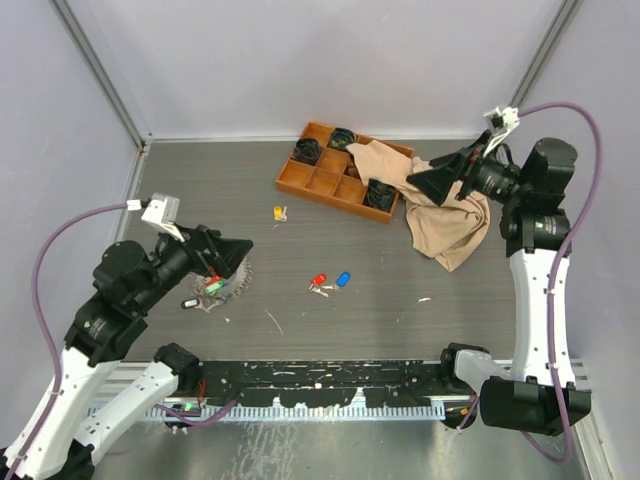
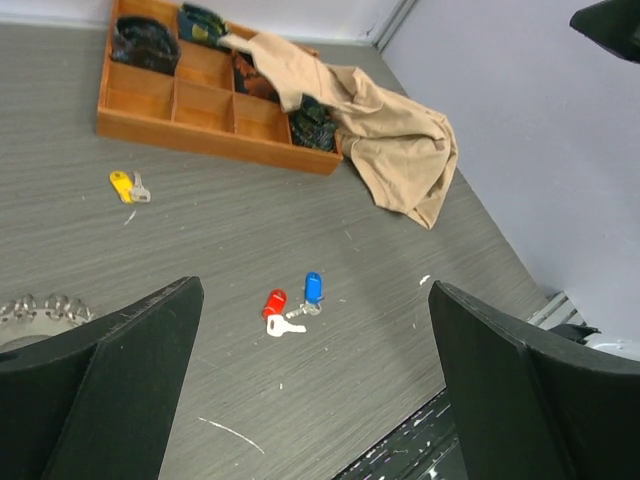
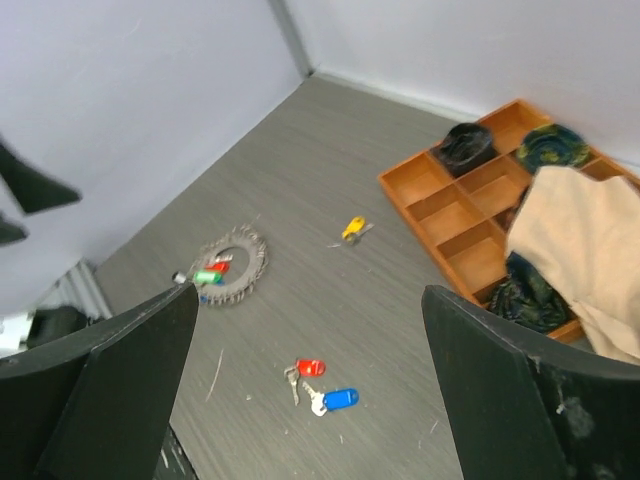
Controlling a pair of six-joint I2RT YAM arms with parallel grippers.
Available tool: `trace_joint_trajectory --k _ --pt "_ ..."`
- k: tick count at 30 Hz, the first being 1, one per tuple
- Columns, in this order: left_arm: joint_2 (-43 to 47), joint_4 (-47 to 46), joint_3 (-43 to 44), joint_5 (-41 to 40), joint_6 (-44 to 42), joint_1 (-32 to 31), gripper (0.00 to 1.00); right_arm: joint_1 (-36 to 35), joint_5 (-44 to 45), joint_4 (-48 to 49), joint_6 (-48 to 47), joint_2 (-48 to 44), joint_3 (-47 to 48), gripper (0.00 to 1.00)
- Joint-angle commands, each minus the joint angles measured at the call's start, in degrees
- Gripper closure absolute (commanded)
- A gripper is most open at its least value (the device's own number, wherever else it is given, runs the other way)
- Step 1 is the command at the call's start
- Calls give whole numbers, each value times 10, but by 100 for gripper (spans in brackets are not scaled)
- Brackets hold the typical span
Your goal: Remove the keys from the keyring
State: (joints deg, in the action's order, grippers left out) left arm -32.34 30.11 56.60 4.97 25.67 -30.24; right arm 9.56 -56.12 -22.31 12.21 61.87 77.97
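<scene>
Only the right wrist view shows the keyring [image 3: 232,265] whole: a spiky silver circle of keys [image 3: 246,262] lying flat near the left edge of the worktop [image 3: 300,160], with a green and a red cap on its near-left side. From overhead the keyring [image 1: 228,282] is half covered by the left claw [image 1: 232,262], and the left wrist view catches only a short arc of silver loops [image 2: 40,305] at its own left border, outside the fingers rather than between them. The claw is well above the ring and does not touch it. The left claw [image 2: 313,300] is spread wide and holds nothing. The right claw [image 1: 412,182] shows from outside in the overhead view, raised over the beige cloth [image 1: 450,215] near the far right corner; its wrist view shows the right claw [image 3: 310,300] equally wide apart and empty. Three loose keys lie apart from the ring: a yellow-capped key [image 1: 280,212] toward the far edge, and a red-capped key [image 1: 320,281] and a blue-capped key [image 1: 343,279] side by side mid-worktop. The orange tray [image 1: 330,180] sits by the far edge, its right end draped by the cloth.
</scene>
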Motion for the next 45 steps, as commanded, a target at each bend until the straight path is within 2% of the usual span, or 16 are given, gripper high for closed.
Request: trace_joint_trajectory --k 1,4,7,10,12,15,17,19,23,26,28,29,35,37,41,45 --pt "-36 -83 -56 -3 27 4 2 -6 -144 185 12 8 -117 0" --pt "-77 -113 -103 -13 48 6 2 -34 -125 230 -27 16 -195 0" --pt "-132 -128 -129 13 80 32 2 -59 -84 216 -92 20 -243 0" --pt "-172 -155 -147 72 132 82 0 -62 -53 222 -124 18 -280 0" --pt "-201 -161 -155 117 167 123 2 -62 -36 224 -143 13 -299 0" --pt "-243 -112 -134 171 187 174 6 -62 -23 230 -158 13 -320 0" --pt "-260 -37 -108 153 170 191 8 -64 -27 220 -157 24 -318 0" --pt "-269 1 -99 100 149 193 10 -72 -17 193 -164 33 -303 0" --pt "-292 49 -96 -57 143 193 19 -87 4 173 -177 32 -296 0" --pt "-314 39 -97 -95 133 193 26 -97 8 172 -176 35 -298 0" --pt "-335 23 -93 -92 99 193 36 -104 10 172 -176 36 -299 0" --pt "-346 29 -86 -91 84 193 38 -107 12 171 -176 36 -298 0" --pt "-398 49 12 -77 -95 208 38 -113 6 164 -175 41 -292 0" --pt "-446 57 49 -79 -133 220 41 -118 5 162 -174 47 -290 0" --pt "-511 107 97 -138 -190 223 50 -121 6 148 -179 57 -283 0" --pt "-510 78 65 -192 -227 226 56 -122 1 144 -179 62 -279 0"
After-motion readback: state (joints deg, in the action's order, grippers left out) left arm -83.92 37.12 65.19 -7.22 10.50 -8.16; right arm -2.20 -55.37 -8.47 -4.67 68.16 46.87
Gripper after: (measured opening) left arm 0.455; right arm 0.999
